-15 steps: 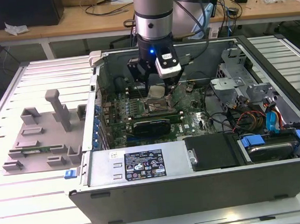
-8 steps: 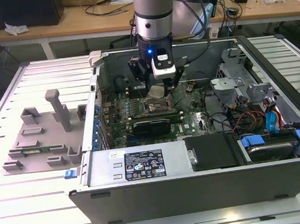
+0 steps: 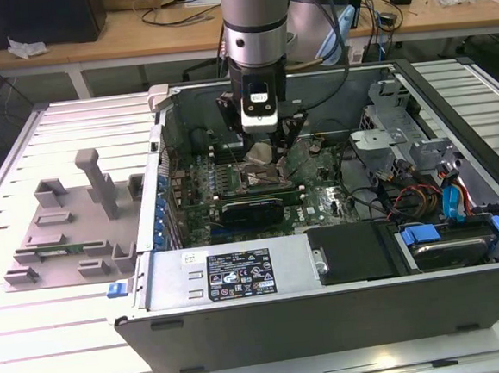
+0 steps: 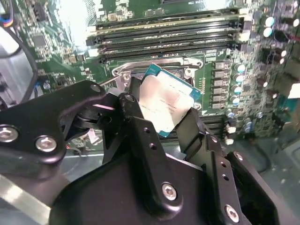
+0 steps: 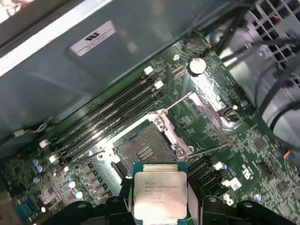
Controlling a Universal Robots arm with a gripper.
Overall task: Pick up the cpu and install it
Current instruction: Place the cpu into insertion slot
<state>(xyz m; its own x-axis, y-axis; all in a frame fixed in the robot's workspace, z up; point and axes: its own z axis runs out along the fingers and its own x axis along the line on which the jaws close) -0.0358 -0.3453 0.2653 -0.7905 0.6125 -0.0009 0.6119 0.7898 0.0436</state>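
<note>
Above the motherboard (image 5: 213, 119), close by its open socket (image 5: 145, 149), the cpu (image 5: 160, 193) hangs clamped by two opposite edges in the gripper (image 5: 160, 206). It looks light, stiff and flat, with a slick metal lid and a likely delicate underside, so the thin rim is the place to grip. Memory slots (image 5: 110, 115) run beside the socket, and the walls of the computer case (image 3: 239, 278) and cables (image 3: 406, 200) crowd the room above the slatted table (image 3: 72, 347).
</note>
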